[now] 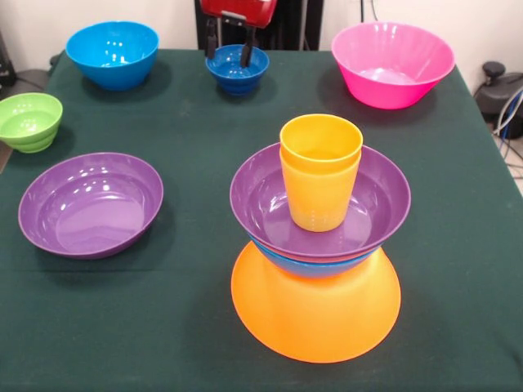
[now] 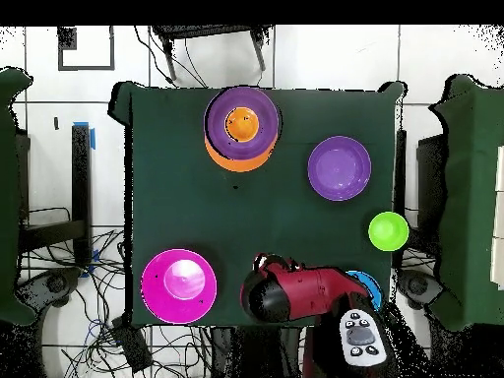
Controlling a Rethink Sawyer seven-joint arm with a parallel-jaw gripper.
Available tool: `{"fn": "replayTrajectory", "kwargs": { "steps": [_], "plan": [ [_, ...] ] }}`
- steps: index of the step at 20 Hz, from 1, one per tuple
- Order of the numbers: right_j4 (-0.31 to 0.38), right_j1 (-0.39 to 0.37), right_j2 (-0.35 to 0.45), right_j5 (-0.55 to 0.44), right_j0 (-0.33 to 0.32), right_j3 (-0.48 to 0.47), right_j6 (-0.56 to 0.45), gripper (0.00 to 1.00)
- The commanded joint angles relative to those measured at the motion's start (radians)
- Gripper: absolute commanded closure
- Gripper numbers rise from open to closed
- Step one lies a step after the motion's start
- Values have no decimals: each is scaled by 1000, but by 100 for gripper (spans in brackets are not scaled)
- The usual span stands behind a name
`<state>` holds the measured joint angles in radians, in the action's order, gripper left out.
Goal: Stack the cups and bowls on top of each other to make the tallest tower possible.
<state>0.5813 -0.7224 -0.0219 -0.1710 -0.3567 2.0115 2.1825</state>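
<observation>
A dark green cloth covers the table [image 1: 163, 327], with a white wall behind it and cables trailing on the tiled floor around it. Near the front edge stands the tower [image 1: 319, 245]: the wide yellow-orange bowl [image 1: 315, 314] upside down as base, a bright blue bowl [image 1: 315, 263] upright on it with only its lower side showing, a shallow purple bowl [image 1: 270, 200] nested in that, and two cups on top, the yellow cup sitting inside the orange cup. In the overhead view the tower is at the table's far edge from the robot. A second purple bowl [image 1: 90, 204] lies to the tower's left in the front view, well apart. The small green bowl [image 1: 30, 121] sits at the left edge, another bright blue bowl [image 1: 112, 53] at the far left corner, and the large pink bowl [image 1: 392, 64] at the far right. At the far middle, the gripper [image 1: 229, 51] hangs from the red arm [image 2: 295, 290] with its two dark fingers [image 1: 212, 39] spread apart, their tips reaching down at the small dark blue bowl [image 1: 237, 69], one at its left rim and one inside it
</observation>
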Motion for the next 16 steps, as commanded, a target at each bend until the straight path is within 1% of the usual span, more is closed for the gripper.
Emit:
{"fn": "replayTrajectory", "kwargs": {
  "steps": [1,2,5,9,13,14,16],
  "plan": [
    [-8,106,38,84,-3,69,111,0],
    [-13,110,36,89,2,73,115,0],
    [-35,123,56,91,-12,97,122,0],
    [-82,151,57,105,-10,128,164,0],
    [-121,168,86,110,-31,152,165,0],
    [-124,172,82,120,-26,152,164,0],
    [-127,182,44,153,13,144,173,0]
  ]
}}
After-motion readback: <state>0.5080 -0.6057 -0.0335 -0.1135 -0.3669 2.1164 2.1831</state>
